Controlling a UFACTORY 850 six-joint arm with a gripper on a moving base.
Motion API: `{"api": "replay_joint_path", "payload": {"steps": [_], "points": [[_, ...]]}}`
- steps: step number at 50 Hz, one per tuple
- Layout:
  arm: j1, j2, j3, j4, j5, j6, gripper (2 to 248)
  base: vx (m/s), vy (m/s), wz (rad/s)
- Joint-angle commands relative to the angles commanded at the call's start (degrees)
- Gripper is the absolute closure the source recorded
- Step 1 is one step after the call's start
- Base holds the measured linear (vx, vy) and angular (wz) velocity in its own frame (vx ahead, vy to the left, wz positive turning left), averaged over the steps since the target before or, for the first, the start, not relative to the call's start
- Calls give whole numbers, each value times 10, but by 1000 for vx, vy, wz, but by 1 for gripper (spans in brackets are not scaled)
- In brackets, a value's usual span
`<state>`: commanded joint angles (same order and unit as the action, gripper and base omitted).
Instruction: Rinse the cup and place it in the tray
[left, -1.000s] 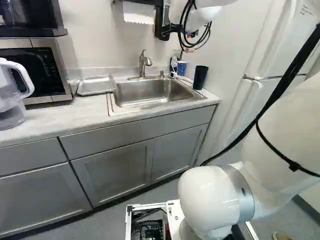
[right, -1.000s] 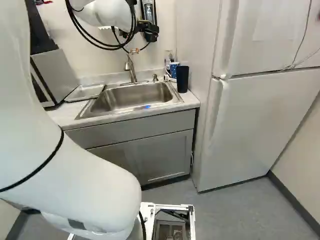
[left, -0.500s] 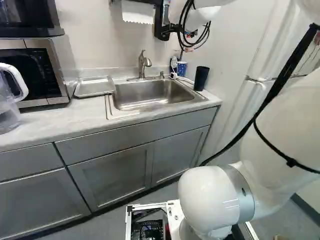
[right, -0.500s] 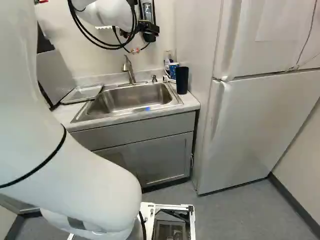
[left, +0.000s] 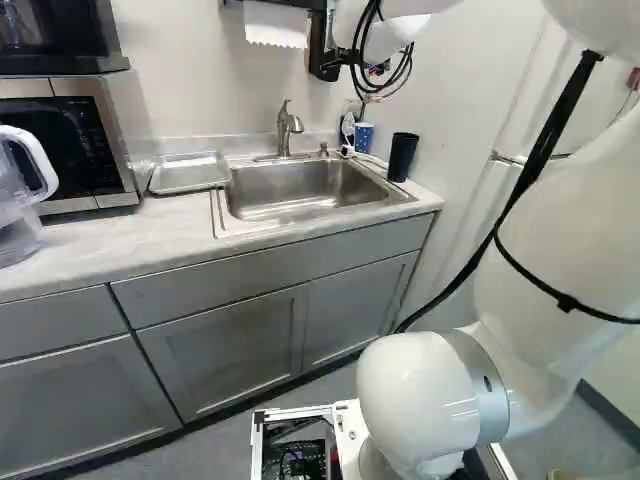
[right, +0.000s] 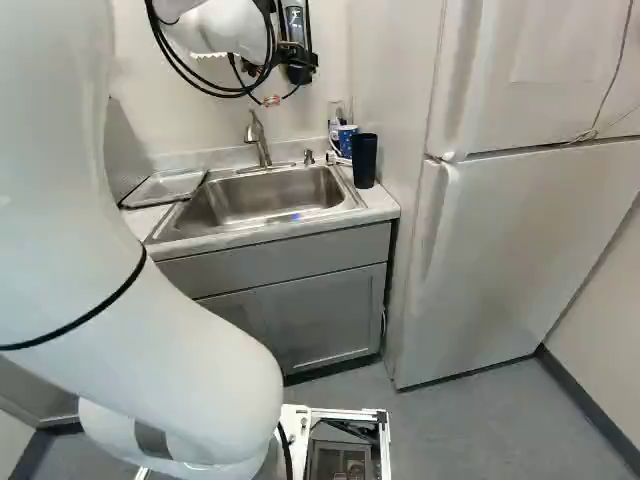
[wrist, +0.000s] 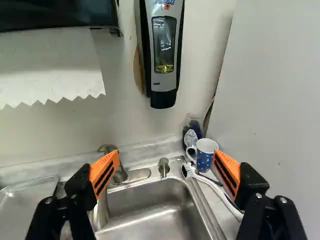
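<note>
In the right base view my gripper (right: 272, 101) hangs high near the wall, beyond the arm's white wrist. The wrist view shows the gripper (wrist: 165, 172) open, orange pads wide apart and nothing between them. Ahead of it, toward one finger, a white-and-blue mug (wrist: 204, 156) stands upright behind the sink's corner. A tall dark cup (left: 402, 157) stands upright at the sink's right edge in the left base view. The metal tray (left: 189, 173) lies on the counter left of the steel sink (left: 300, 190), whose faucet (left: 287, 130) rises behind it.
A soap dispenser (wrist: 164, 50) and paper towels (wrist: 50, 65) hang on the wall ahead of the gripper. A white brush (wrist: 210, 184) lies beside the sink. Microwave (left: 75, 140) and clear pitcher (left: 22, 200) stand left of the tray; a fridge (right: 510, 240) stands at right.
The base has moved slightly, shifting the whole scene in both base views. My upper arm has swung leftward in the left base view and rightward in the right one. The gripper stays open.
</note>
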<state>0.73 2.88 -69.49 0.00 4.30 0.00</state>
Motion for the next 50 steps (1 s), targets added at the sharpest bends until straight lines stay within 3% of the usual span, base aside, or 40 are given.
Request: {"api": "replay_joint_path", "payload": {"steps": [25,50], "points": [[25,-44,-43,0,-25,0,3,0,0,0],[52,-66,-53,0,-25,0,3,0,0,0]]}}
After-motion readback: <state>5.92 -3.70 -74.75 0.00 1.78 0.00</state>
